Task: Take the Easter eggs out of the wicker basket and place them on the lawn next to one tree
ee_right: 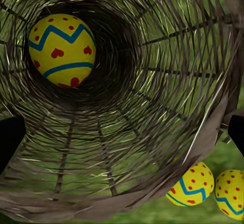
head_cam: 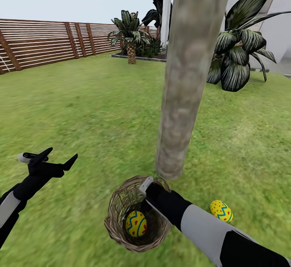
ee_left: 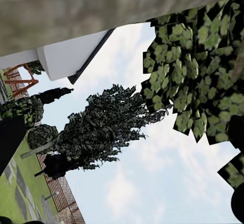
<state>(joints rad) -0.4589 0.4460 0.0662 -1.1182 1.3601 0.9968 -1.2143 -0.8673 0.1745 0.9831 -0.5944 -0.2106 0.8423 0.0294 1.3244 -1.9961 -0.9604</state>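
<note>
Head view: tree trunk (head_cam: 190, 77) rises pale and mottled from the lawn (head_cam: 81, 109), with the wicker basket (head_cam: 117, 226) on the grass close to its base. One Easter egg (head_cam: 136, 223) lies inside the basket; a second egg (head_cam: 221, 210) rests on the grass beside my right forearm, outside the basket and near the trunk. My right gripper (head_cam: 146, 186) reaches over the basket's far rim; how far its fingers stand apart I cannot tell from here. My left gripper (head_cam: 56, 157) hangs over bare grass well apart from the basket, fingers spread and holding nothing. A slatted wooden fence (head_cam: 44, 42) runs behind, with a small palm (head_cam: 130, 36) and a broad-leaved striped plant (head_cam: 238, 52) beyond.

Left wrist view: camera looks upward past the trunk to a green-and-white leaf canopy (ee_left: 195, 66), a dark conical tree (ee_left: 101, 132) and cloudy sky.

Right wrist view: basket interior (ee_right: 152, 107) with the one egg (ee_right: 61, 49) against its woven wall. My dark fingertips (ee_right: 10, 142) sit at opposite edges, set wide and gripping nothing. Two eggs, (ee_right: 192, 184) and (ee_right: 231, 192), lie on the grass just outside the rim, side by side.
</note>
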